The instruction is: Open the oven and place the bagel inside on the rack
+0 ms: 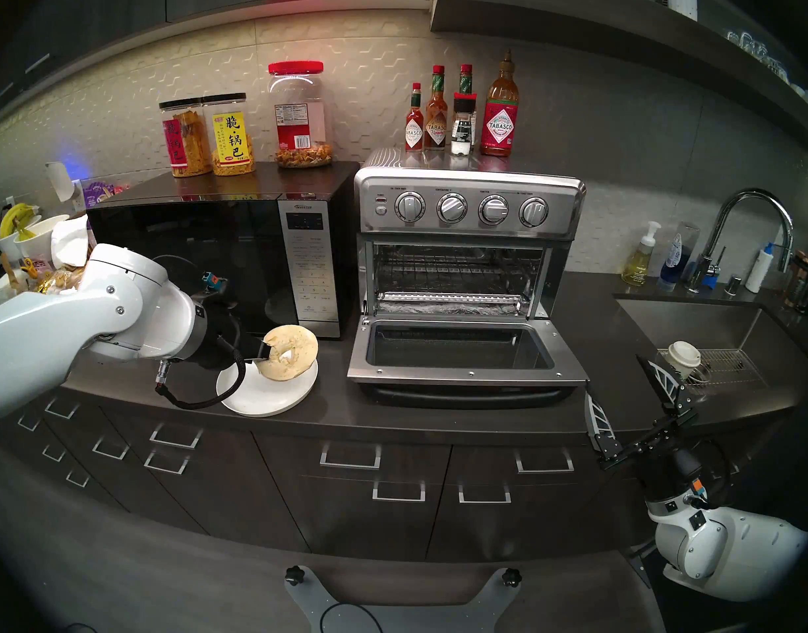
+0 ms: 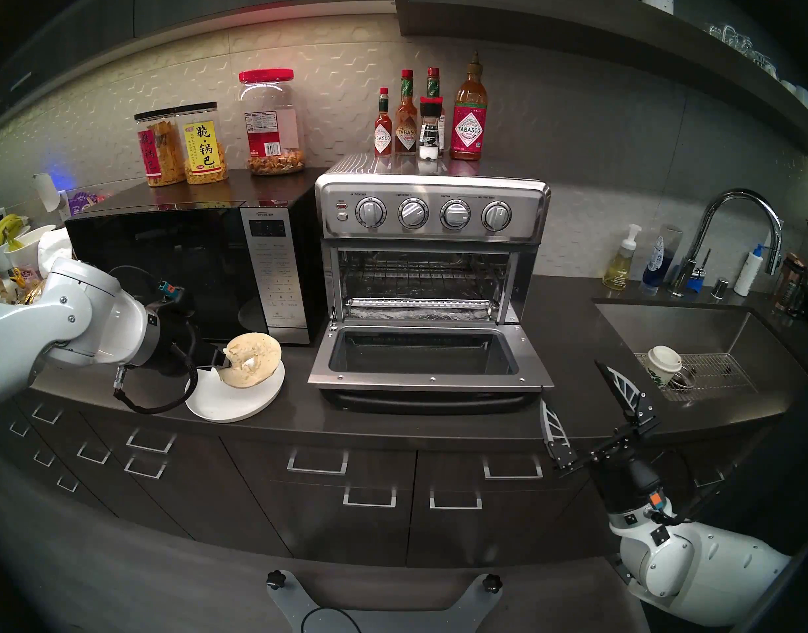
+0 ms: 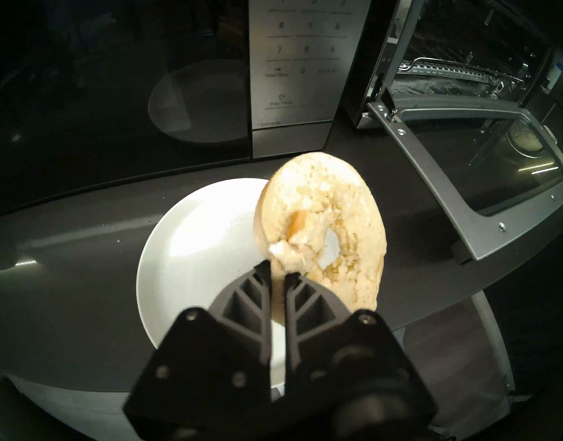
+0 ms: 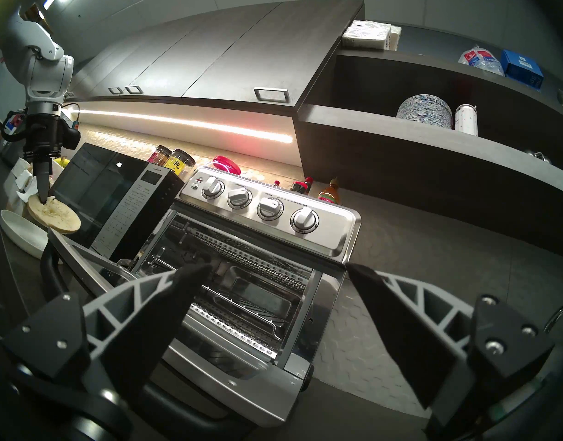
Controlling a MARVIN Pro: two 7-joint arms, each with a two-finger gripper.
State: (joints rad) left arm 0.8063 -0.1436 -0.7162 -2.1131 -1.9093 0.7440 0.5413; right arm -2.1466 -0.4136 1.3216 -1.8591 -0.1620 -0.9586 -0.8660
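Note:
The stainless oven (image 1: 468, 207) (image 2: 431, 212) stands on the counter with its glass door (image 1: 461, 351) (image 3: 483, 163) dropped flat open. The wire rack (image 1: 457, 271) (image 4: 238, 298) spans the empty cavity. My left gripper (image 1: 267, 349) (image 3: 278, 268) is shut on the left edge of the pale bagel (image 1: 290, 351) (image 2: 251, 358) (image 3: 324, 220) (image 4: 52, 216). It holds the bagel tilted, just above the white plate (image 1: 274, 397) (image 3: 191, 246), left of the oven. My right gripper (image 1: 614, 381) (image 4: 278, 267) is open and empty, off the door's right front corner.
A black microwave (image 1: 219, 253) stands just left of the oven, behind the plate. Jars stand on the microwave and sauce bottles (image 1: 498, 111) on the oven. A sink (image 1: 712, 335) with a paper cup (image 1: 685, 358) and a faucet (image 1: 753, 225) lie to the right.

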